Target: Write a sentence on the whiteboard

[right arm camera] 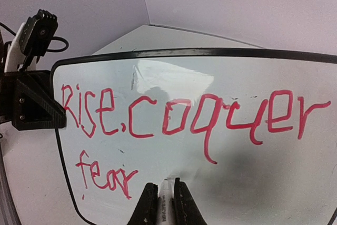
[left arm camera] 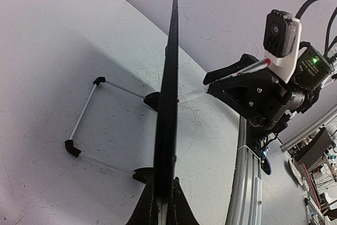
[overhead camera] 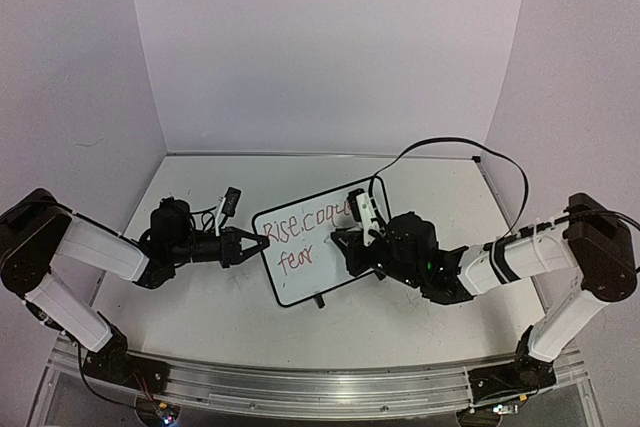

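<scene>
**Writing on the whiteboard, second line in hand.** The left pincer point(overhead camera: 255, 243) is pressed together on the left edge of the whiteboard point(overhead camera: 330, 277). It holds the board upright on the table point(left arm camera: 52, 51), and the board's wire stand point(left arm camera: 84, 114) trails behind on the far side from the writing arm. The right pincer point(right arm camera: 164, 187) faces the board's front and pinches a marker point(right arm camera: 165, 210) between its fingers, tip pointing at the white surface.

The sentence point(right arm camera: 179, 119) lies above and to the left of the right pincer. The top line reads "Rise.coquer", running from beside the left pincer across to the far right. The word "fear" sits below it, just left of the marker tip. To the right of the tip the lower line is bare board.

In the left wrist view a narrow gap seems to separate the marker's front end from the board. Whether the tip touches cannot be told for certain.

*Step:* judged from the layout, the writing arm is between words on the lower line, or at its end.

*Next move:* if more text is due, the tip must meet the board lightly, just right of "fear". The strokes must then run rightward, level with that word. Meanwhile the left pincer must brace the edge so the board does not swing or tip under the marker's push.
</scene>
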`<state>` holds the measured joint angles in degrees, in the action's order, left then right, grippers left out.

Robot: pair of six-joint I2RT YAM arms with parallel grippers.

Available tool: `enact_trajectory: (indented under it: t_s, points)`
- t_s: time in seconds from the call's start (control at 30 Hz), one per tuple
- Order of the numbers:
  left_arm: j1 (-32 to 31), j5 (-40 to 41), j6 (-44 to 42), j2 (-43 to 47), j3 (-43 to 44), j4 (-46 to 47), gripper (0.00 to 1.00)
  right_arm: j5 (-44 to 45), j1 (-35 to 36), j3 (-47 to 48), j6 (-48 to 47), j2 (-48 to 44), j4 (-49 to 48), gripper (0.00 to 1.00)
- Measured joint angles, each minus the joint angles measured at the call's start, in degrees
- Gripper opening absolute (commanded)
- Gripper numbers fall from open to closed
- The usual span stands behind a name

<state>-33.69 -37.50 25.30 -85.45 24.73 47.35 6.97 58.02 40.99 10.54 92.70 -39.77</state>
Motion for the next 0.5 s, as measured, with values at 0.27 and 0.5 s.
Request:
enact_trajectory:
  t_s: [0.27,0.5]
  points:
    - [-0.01,0.03,-0.01,0.15,0.00,-0.18,0.00,-3.27,-0.83,0.16,0.00,0.73,-1.58,0.00]
    - [-0.02,0.02,-0.04,0.31,0.00,-0.48,0.00,-4.48,-0.83,0.68,0.08,2.11,-2.21,0.00]
